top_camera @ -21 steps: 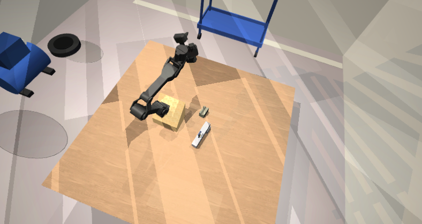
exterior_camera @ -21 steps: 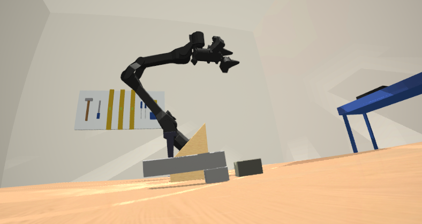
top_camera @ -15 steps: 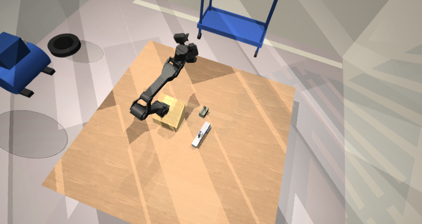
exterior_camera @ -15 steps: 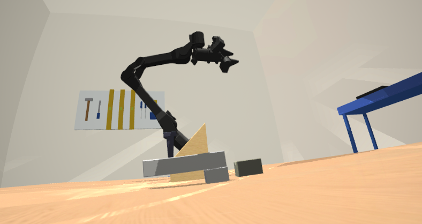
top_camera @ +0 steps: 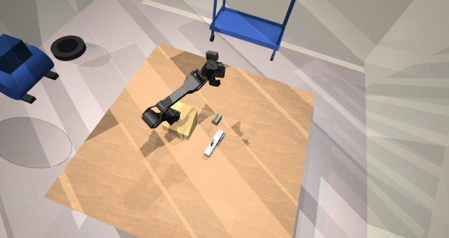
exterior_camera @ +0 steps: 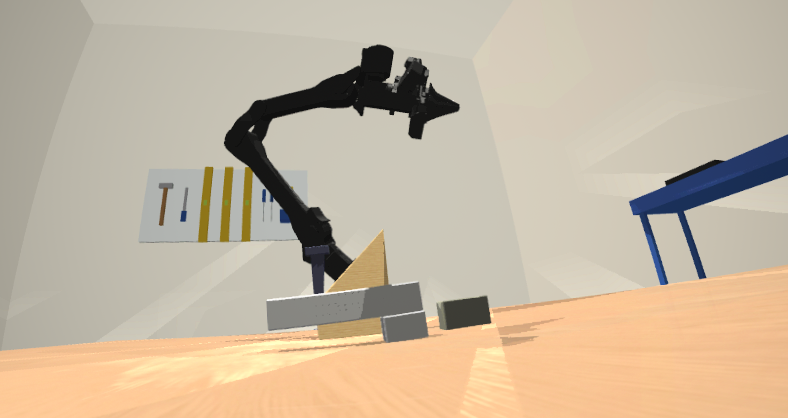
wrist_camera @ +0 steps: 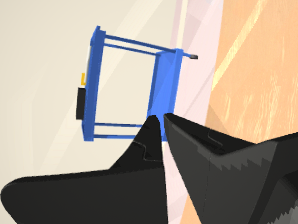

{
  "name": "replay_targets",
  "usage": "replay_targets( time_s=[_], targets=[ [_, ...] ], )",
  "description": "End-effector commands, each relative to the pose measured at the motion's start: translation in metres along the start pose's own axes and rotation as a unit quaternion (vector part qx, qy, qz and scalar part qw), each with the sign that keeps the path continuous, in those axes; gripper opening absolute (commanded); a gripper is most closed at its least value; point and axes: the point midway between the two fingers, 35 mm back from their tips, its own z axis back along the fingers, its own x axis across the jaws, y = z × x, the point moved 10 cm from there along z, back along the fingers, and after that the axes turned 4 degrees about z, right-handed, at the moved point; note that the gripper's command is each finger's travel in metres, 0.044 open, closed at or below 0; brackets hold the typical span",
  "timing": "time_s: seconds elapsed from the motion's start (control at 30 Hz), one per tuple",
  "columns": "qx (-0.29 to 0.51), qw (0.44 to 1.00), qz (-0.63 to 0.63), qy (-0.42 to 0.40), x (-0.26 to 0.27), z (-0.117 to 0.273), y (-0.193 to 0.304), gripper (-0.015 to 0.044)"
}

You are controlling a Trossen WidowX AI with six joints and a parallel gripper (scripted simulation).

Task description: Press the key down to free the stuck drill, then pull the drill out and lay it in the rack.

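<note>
Well, from where I'm standing, the black arm is stretched out high over the wooden bench, reaching toward its far edge, the one facing the blue cart. The claw is clenched with nothing in its grasp, its tips almost meeting, well above the bench and nearer that far edge than the middle.

Down toward the middle of the bench, well in from every corner I can see, lies a long pale bar. The drill, a slim dark-blue piece with a wider head, stands upright at it, well away from the claw. A smaller grey block sits against the bar, at the end nearer the far edge.

Just past that end, apart from the bar, is a grey-green block with a groove along its top; it looks like the rack, and no drill lies in it. I can't tell for certain which piece is the key. A tan wedge stands between the bar and the bench's left edge as the top view shows it, close by the arm's lower part.
</note>
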Motion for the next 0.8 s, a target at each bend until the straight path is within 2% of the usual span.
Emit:
replay_targets(
  time_s=[0.0,0.33,0.63,0.77],
  targets=[
    [-0.020,0.992,-0.028,0.121,-0.048,0.002,-0.026,0.0000],
    [0.006,0.924,-0.081,0.374,-0.158,0.035,-0.059,0.0000],
    [0.118,0.812,-0.106,0.561,-0.246,0.086,-0.059,0.0000],
    [0.160,0.778,-0.107,0.598,-0.266,0.102,-0.055,0.0000]
  ],
)
